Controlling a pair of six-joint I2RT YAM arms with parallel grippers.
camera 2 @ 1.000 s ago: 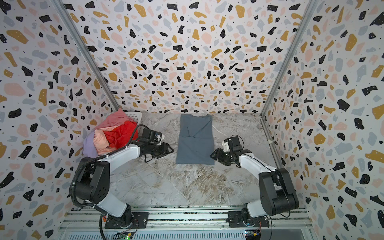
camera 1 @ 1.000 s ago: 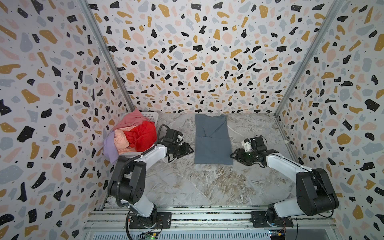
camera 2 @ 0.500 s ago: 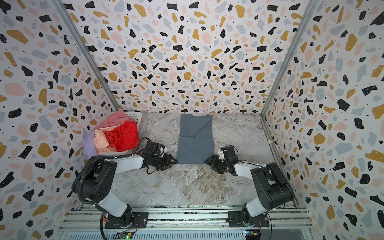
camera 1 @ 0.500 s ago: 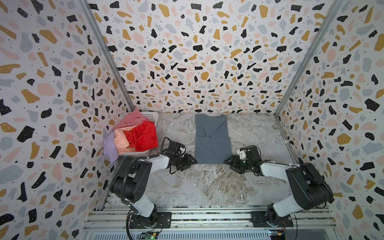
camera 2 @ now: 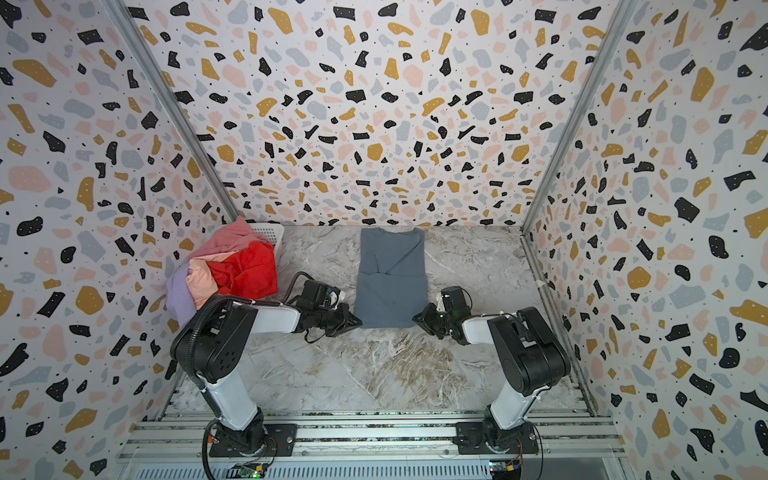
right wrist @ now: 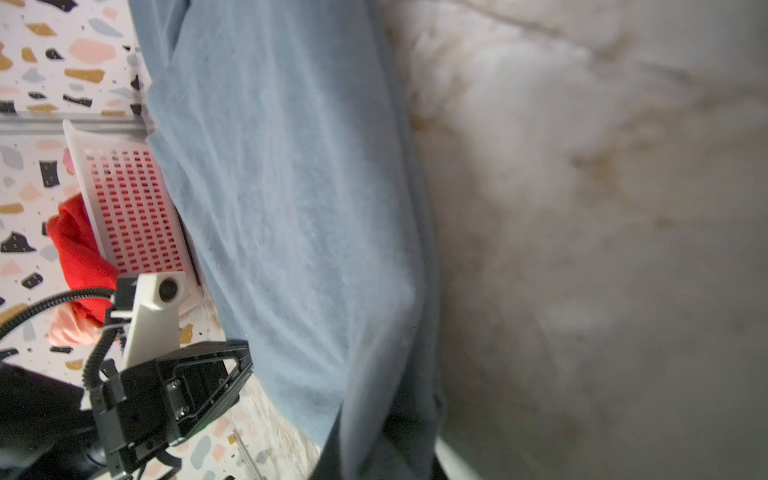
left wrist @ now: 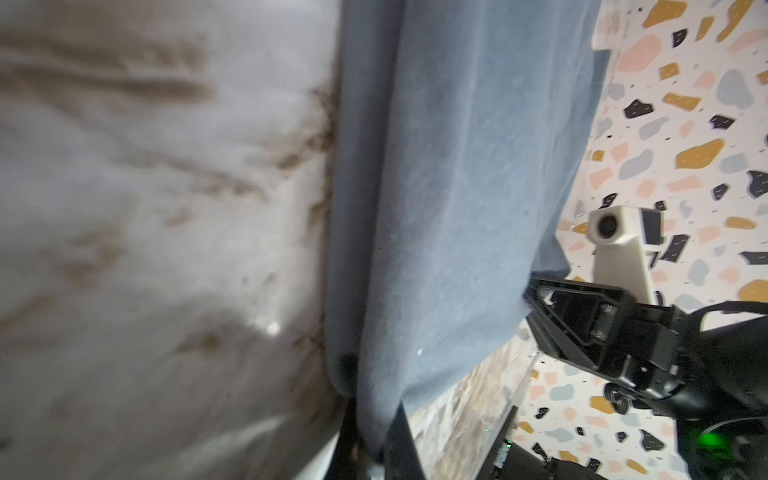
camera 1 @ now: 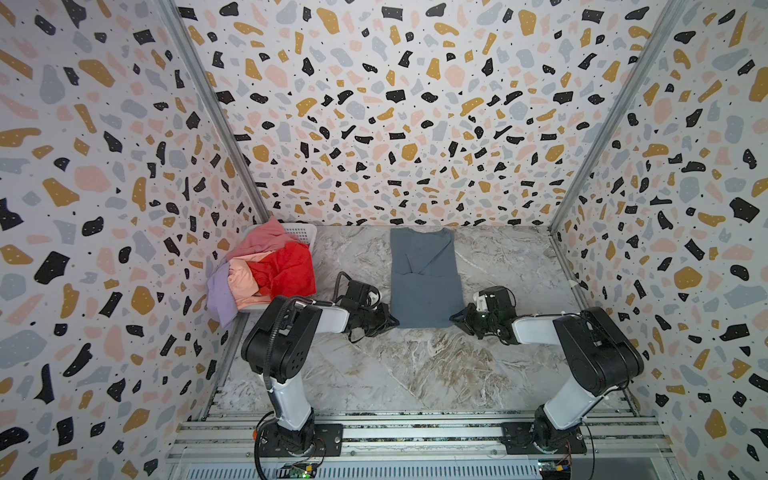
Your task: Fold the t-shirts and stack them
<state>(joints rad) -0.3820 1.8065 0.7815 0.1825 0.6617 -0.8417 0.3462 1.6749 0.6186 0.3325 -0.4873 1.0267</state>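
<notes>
A slate grey-blue t-shirt (camera 1: 424, 278) (camera 2: 390, 278) lies as a long narrow strip on the marble table in both top views, sleeves folded in. My left gripper (camera 1: 394, 322) (camera 2: 357, 322) is shut on the shirt's near left corner, cloth (left wrist: 436, 208) pinched between its jaws in the left wrist view. My right gripper (camera 1: 454, 319) (camera 2: 416, 319) is shut on the near right corner, and the cloth (right wrist: 299, 208) runs into its jaws in the right wrist view. Red (camera 1: 286, 268), pink, peach and lavender t-shirts are heaped in the basket.
The white perforated basket (camera 1: 301, 232) (right wrist: 129, 199) stands at the far left against the wall. Terrazzo walls close in the left, back and right. Bare marble table (camera 1: 415, 374) stretches between the shirt's hem and the arm bases.
Both grippers came toward the near hem, moved in to the shirt's two near corners and closed on them. The shirt itself lies as before.
</notes>
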